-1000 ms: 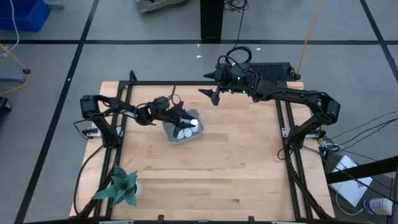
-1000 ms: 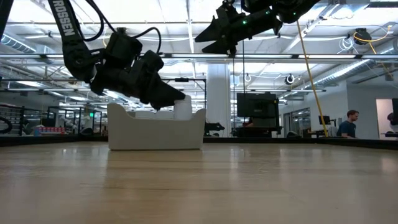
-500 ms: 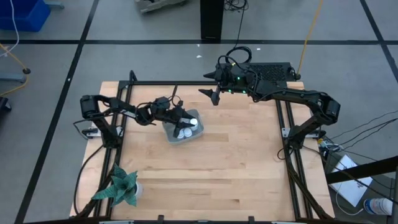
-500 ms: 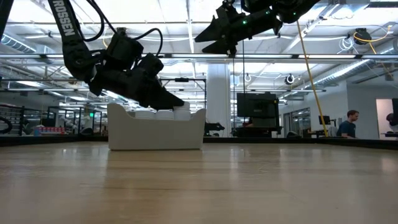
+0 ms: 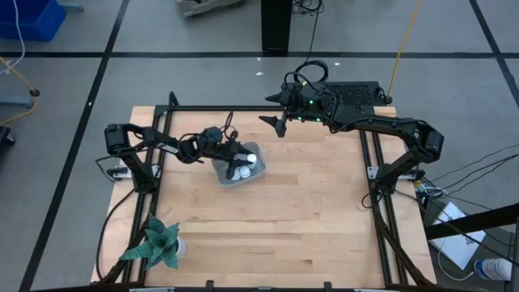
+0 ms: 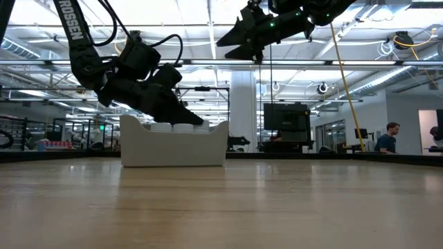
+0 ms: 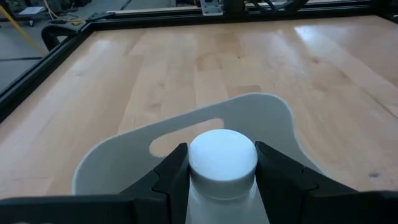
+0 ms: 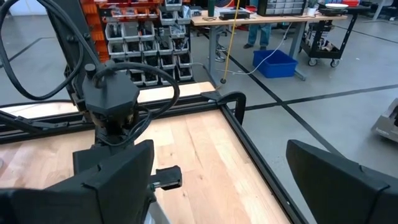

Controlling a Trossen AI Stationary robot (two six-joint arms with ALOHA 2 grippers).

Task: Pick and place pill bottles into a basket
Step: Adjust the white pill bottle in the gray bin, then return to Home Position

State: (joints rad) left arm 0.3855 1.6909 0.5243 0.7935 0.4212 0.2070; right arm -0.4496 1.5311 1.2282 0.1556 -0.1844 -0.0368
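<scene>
Now the left gripper (image 5: pixel 236 156) reaches into the basket (image 5: pixel 225 179), which sits on the table (image 5: pixel 308 211) left of centre and toward the far side. Its fingers are clamped on a pill bottle (image 7: pixel 222 163), pressing the body just below the white cap, which the left wrist view shows squarely between them; the basket's pale rim curves just beyond. From table height the gripper dips to the basket's top edge, so the bottle looks low enough to be let go without tipping or bouncing out. Other pill bottles (image 5: pixel 243 170) already lie inside, white caps clustered at the basket's right end; their exact count is hard to tell. The right gripper (image 5: pixel 280 111) hangs high over the far edge of the table, spread wide and empty, well clear of the work, probably so as not to crowd the left arm. A green plant-like ornament (image 5: pixel 156 244) stands at the near left corner.
</scene>
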